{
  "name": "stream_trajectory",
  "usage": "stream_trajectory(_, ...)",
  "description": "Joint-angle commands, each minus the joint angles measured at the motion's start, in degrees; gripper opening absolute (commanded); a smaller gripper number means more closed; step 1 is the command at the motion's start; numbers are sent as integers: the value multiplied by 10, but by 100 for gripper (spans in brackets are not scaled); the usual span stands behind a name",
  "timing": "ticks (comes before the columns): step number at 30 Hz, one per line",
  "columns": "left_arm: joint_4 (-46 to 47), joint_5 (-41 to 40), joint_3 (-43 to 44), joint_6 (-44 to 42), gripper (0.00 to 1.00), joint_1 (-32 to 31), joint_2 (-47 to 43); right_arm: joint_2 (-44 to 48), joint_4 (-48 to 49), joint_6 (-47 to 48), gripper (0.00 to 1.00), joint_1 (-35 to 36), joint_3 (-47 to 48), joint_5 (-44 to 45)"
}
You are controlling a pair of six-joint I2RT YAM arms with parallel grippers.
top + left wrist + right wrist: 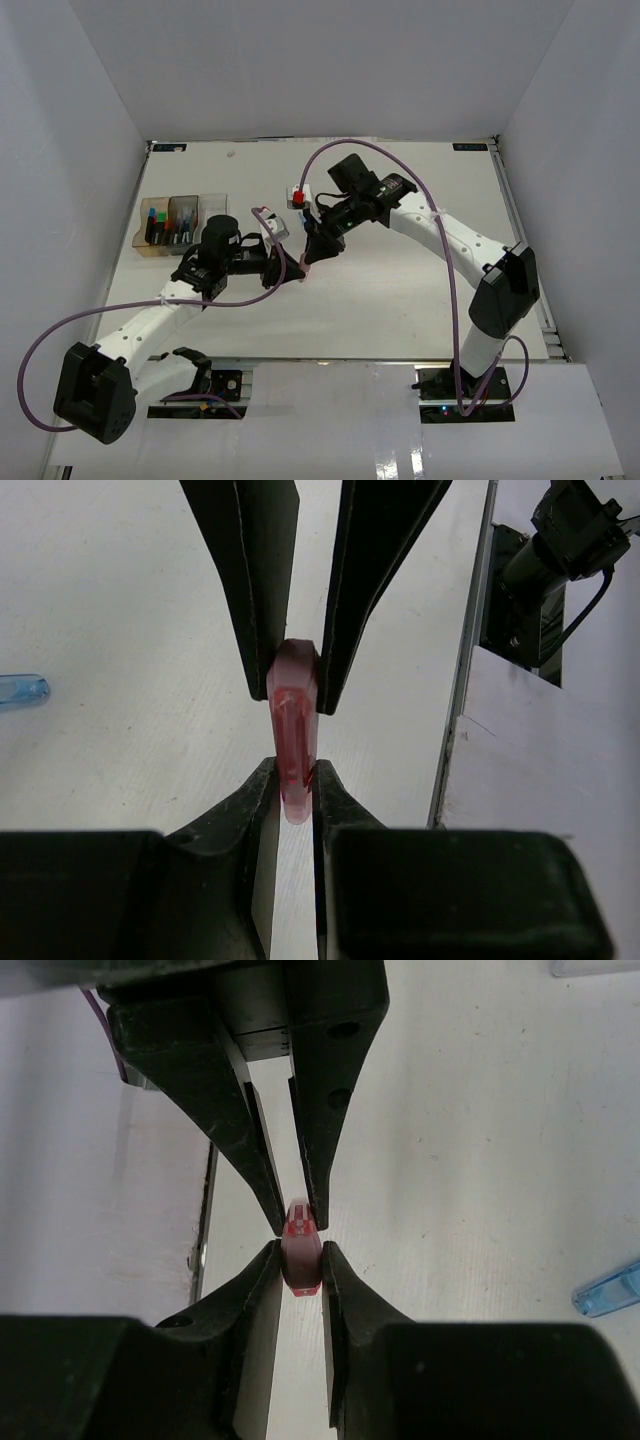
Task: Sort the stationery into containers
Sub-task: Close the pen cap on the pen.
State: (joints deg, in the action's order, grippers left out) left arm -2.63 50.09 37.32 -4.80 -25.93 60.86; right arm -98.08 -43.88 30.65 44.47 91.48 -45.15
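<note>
Left wrist view: nearest the lens, we see the left gripper (295,770) with its jaws nearly closed, pinching the near end of a pink tapered piece (290,730). The piece runs straight ahead from these jaws. Just beyond, the right gripper (299,1248) enters from the opposite side, its jaws equally narrow and clamped on the far, wider end of the same piece. The two sets of fingertips almost meet, so the piece is held by both grippers at once, with a short span of pink showing between them. We see the white table (400,300) behind it; the piece is held well clear of it. Left of the left jaws and well apart from them, a blue translucent piece (20,692) lies on the table.

From the top external view, we note the containers (148,250) farther off, behind the left gripper near its wrist, with capped highlighters (163,228) standing in the amber and grey boxes.
</note>
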Motion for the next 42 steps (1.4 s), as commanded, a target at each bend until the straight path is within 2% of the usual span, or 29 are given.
stream_trajectory(1,210,31,34,16,0,-3,-54,-47,-59,18,8,46,-7,0)
stream_trajectory(12,252,25,40,42,0,28,-75,-45,-86,34,8,48,-32,29)
stream_trajectory(35,186,46,42,14,0,28,-60,-21,-64,12,8,41,4,49)
stream_trajectory(40,179,47,42,11,14,28,-60,-13,-54,5,8,40,2,47)
stream_trajectory(42,173,47,43,8,17,28,-58,-11,-54,4,8,40,1,48)
